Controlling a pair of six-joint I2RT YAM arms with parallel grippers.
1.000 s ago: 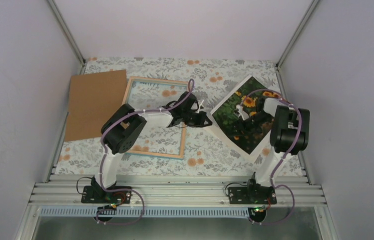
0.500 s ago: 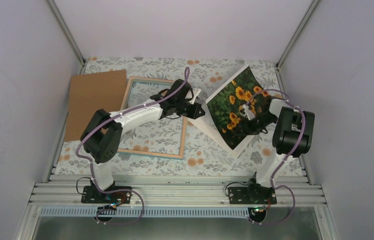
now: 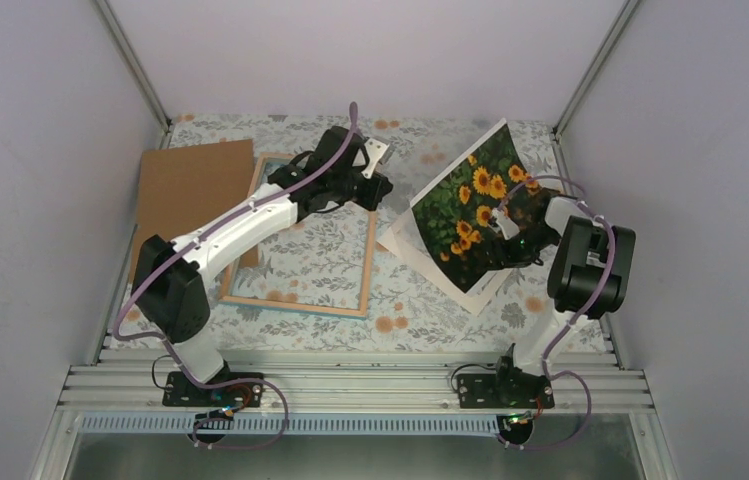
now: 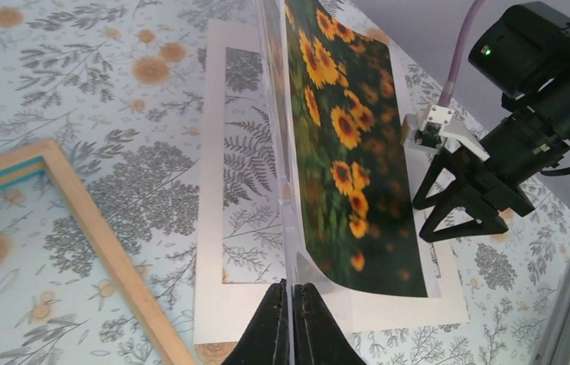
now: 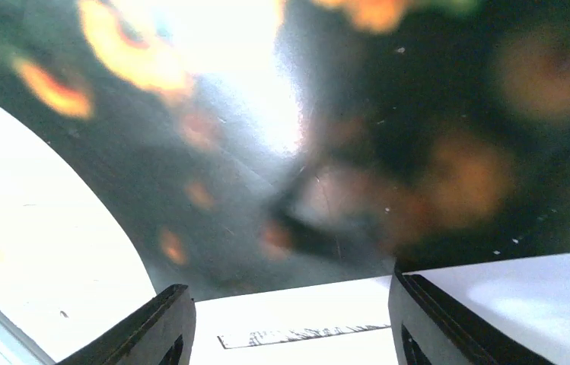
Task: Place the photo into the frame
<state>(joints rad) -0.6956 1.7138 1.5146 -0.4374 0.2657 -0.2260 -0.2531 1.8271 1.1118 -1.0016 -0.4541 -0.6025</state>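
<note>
The photo [image 3: 470, 205], orange flowers on dark green, stands tilted and curved at the right of the table. A clear film that reaches past its left edge is pinched in my shut left gripper [image 3: 393, 200]. In the left wrist view the film [image 4: 342, 144] rises edge-on from the left gripper [image 4: 291, 287]. My right gripper [image 3: 502, 232] is open against the photo's lower right part. The right wrist view shows the blurred print [image 5: 281, 152] and its white margin between the spread jaws of the right gripper [image 5: 289, 304]. The frame [image 3: 365, 260] lies flat, wood-coloured side up, left of the photo; its rail [image 4: 91, 228] shows too.
A white mat with a window [image 3: 395, 243] lies on the patterned cloth under the photo, and the left wrist view shows it as well [image 4: 214, 152]. A brown backing board [image 3: 190, 205] lies at the far left. Walls close in on both sides and at the back.
The left arm has stretched toward the back and risen, lifting the clear film at the photo's left edge. The right gripper stays at the photo's lower right, jaws slightly wider.
</note>
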